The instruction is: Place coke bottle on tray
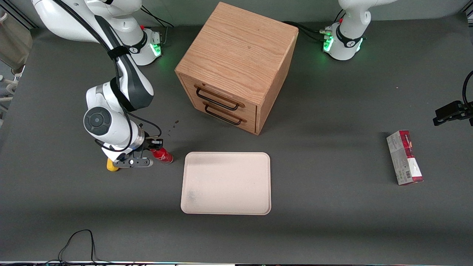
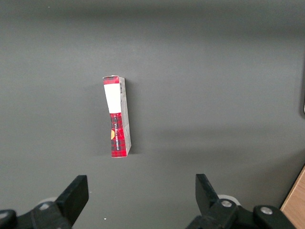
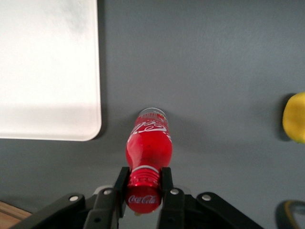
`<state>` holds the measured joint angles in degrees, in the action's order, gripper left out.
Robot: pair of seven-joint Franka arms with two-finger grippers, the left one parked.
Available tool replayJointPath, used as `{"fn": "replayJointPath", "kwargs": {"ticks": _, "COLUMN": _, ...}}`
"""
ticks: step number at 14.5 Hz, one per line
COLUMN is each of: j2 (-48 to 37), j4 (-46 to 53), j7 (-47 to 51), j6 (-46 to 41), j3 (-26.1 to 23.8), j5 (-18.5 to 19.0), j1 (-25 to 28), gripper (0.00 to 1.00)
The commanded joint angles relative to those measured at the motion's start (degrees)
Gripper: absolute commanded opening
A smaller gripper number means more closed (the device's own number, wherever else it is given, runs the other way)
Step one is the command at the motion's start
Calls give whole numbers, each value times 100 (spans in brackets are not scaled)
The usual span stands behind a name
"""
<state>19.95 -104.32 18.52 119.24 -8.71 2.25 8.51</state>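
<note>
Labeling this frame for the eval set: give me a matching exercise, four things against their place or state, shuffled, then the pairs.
Things:
1. coke bottle
2. tray
3. carton
4. yellow lump

Places or states:
A. lying alone toward the parked arm's end of the table
B. flat on the table in front of the drawer cabinet, nothing on it
C. cap pinched in the gripper, off the tray
D. partly hidden under the gripper, toward the working arm's end

Pairs: 1-C, 2-B, 3-A, 4-D
</note>
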Motion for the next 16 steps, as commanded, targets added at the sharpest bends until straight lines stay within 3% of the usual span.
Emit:
{"fn": "replayJointPath", "kwargs": {"ticks": 1, "j2": -26, "j4": 910, "j7": 108, "j6": -952, "j3": 1, "j5": 100, "j1": -25, "gripper": 0}}
{"fn": "replayJointPath", "kwargs": {"ticks": 9, "j2": -78, "j4": 3530, "j7": 73, "j6": -3968, "j3": 19, "j5": 30, "j1": -42, "gripper": 0}}
{"fn": "replayJointPath", "kwargs": {"ticks": 12, "j2": -114, "j4": 4015, "j7": 73, "j6": -4479, "j3": 1, "j5": -49, "j1": -42, "gripper": 0}}
{"fn": "replayJointPath", "kwargs": {"ticks": 16, "j2": 428, "j4": 4909, "j7": 90, "j6": -4392, "j3": -270, "j5": -146, "j1": -7, "gripper": 0}}
